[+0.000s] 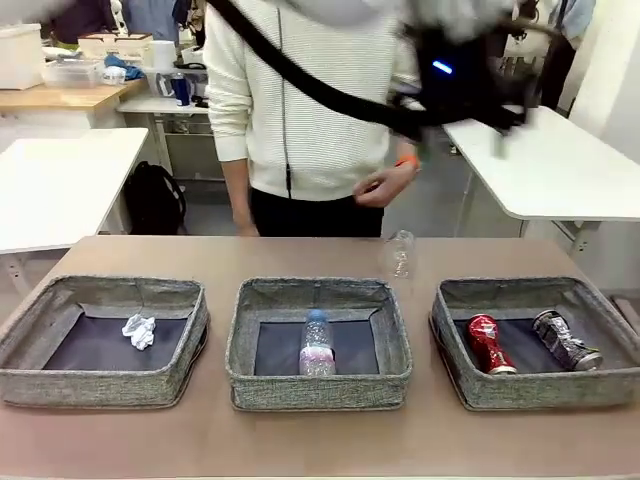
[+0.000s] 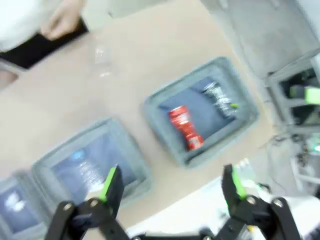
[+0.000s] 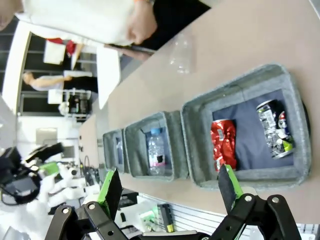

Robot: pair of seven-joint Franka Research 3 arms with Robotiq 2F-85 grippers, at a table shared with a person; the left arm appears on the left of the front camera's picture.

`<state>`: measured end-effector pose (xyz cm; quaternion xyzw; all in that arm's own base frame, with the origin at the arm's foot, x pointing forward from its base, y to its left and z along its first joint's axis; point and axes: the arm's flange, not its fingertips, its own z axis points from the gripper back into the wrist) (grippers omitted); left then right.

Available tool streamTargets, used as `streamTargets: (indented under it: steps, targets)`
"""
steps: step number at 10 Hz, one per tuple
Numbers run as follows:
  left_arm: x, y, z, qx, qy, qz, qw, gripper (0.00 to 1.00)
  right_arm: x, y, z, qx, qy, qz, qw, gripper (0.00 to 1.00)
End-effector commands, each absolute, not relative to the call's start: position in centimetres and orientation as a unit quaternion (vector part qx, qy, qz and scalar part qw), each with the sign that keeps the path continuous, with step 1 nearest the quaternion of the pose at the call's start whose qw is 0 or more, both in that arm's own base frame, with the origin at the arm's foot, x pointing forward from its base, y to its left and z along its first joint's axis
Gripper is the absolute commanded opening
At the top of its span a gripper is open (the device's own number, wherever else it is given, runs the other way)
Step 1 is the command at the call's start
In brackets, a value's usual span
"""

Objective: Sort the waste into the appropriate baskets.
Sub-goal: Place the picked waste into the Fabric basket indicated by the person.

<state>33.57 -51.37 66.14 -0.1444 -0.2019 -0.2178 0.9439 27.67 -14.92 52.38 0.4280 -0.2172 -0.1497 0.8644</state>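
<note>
Lying in the right basket (image 1: 455, 385) are a crushed red can (image 1: 490, 344) and a crushed dark can (image 1: 565, 341); any print on them is unreadable. A clear plastic bottle (image 1: 317, 345) with a pale label occupies the middle basket (image 1: 245, 385), a crumpled paper ball (image 1: 139, 331) the left basket (image 1: 30, 385). What seems a crushed clear container (image 1: 399, 254) stands on the table (image 1: 320, 440) behind. Both the left gripper (image 2: 172, 187) and right gripper (image 3: 170, 186) hang above with fingers spread wide, empty.

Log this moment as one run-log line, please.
left gripper open, empty | right gripper open, empty | crushed plastic container unsorted on table | paper ball, bottle, cans binned
</note>
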Motion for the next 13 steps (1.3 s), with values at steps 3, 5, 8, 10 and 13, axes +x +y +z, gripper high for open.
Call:
streamTargets:
  steps: [3, 5, 8, 10, 13]
  targets:
    - [33.5, -31.9, 66.8, -0.191, -0.137, -0.101, 0.967, 1.0, 32.8, -6.0, 53.4, 0.464, -0.171, -0.026, 0.869, 1.0]
    - [33.2, -23.0, 65.8, -0.262, -0.086, -0.039, 0.96, 1.0, 35.6, 0.3, 53.2, 0.479, -0.12, 0.033, 0.869, 1.0]
    - [31.1, -13.5, 63.9, -0.392, -0.057, -0.034, 0.917, 1.0, 37.8, 7.8, 52.7, 0.545, -0.063, 0.066, 0.834, 1.0]
    - [29.3, -8.1, 61.3, -0.507, -0.054, -0.05, 0.859, 1.0, 38.5, 9.8, 54.0, 0.603, -0.019, -0.012, 0.797, 1.0]
    - [25.3, -4.4, 56.4, -0.624, -0.068, -0.015, 0.778, 1.0, 36.1, 2.7, 56.0, 0.643, 0.04, -0.013, 0.765, 1.0]
